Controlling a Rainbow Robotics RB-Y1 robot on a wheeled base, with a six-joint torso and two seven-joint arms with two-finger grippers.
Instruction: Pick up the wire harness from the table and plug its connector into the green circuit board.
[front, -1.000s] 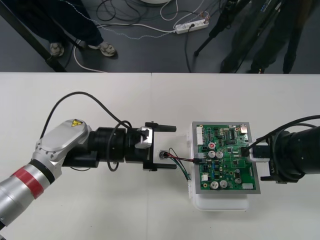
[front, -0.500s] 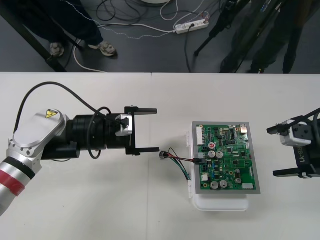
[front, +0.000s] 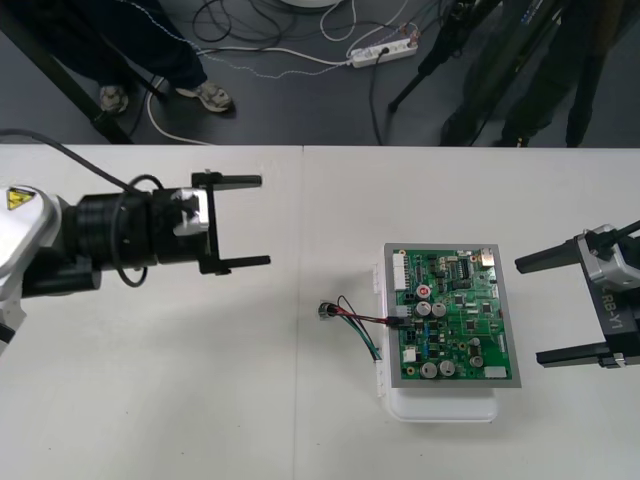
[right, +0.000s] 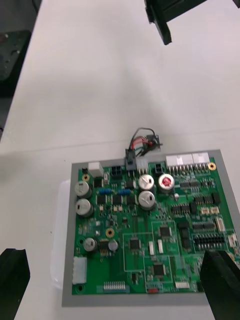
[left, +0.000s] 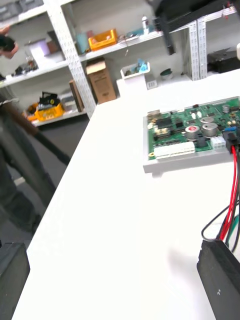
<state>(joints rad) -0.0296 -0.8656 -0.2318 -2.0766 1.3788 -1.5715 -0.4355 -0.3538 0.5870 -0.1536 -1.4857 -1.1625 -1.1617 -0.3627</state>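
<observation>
Left gripper (front: 264, 221) hangs over the left part of the table (front: 150, 380), well apart from the work, black fingers spread wide with nothing between them. To its right, near table centre, lies the wire harness (front: 350, 318). Its round metal socket (front: 325, 311) is the left end and rests on the table surface. The red and black wires (front: 365, 325) loop right to the small black plug (front: 399, 322), the green ones to the white base's left edge. The plug sits at the left edge of the green circuit board (front: 455, 320). In the right wrist view it appears set into a connector on that edge, though how deep cannot be told. The board rests on its white base (front: 440, 405). Right gripper (front: 529, 312) stands just off the board's right edge, fingers wide apart, holding nothing. Judgement: the plugging step looks done, neither arm has hold of the harness, and the task is at or near its end. The next move likely calls only for each arm to go to its own side without brushing the wires or nudging the board. If seating is in doubt, a light press on the plug with the board steadied.
</observation>
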